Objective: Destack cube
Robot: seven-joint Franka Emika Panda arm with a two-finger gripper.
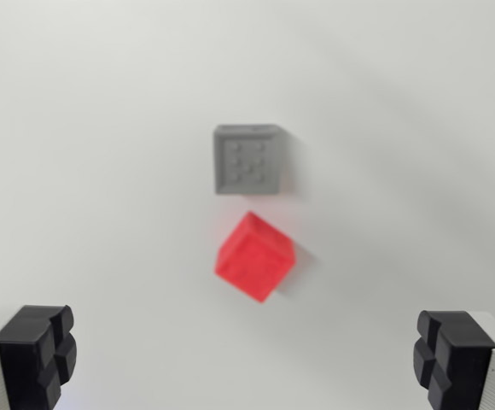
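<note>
Black, blocky plastic fingertips (pixel 38 354) sit in the two bottom corners of the wrist view, one at the left edge and one at the right, each mounted on a pale grey body. They frame the gripper (pixel 246 354), which is spread wide, holds nothing, and looks straight down on a plain white matte tabletop (pixel 85 171). A translucent red plastic cube (pixel 254 257) lies turned at an angle near the centre. Just beyond it, close but apart, rests a dull grey plastic cube (pixel 247 160), square to the view, its top face studded with small bumps.
</note>
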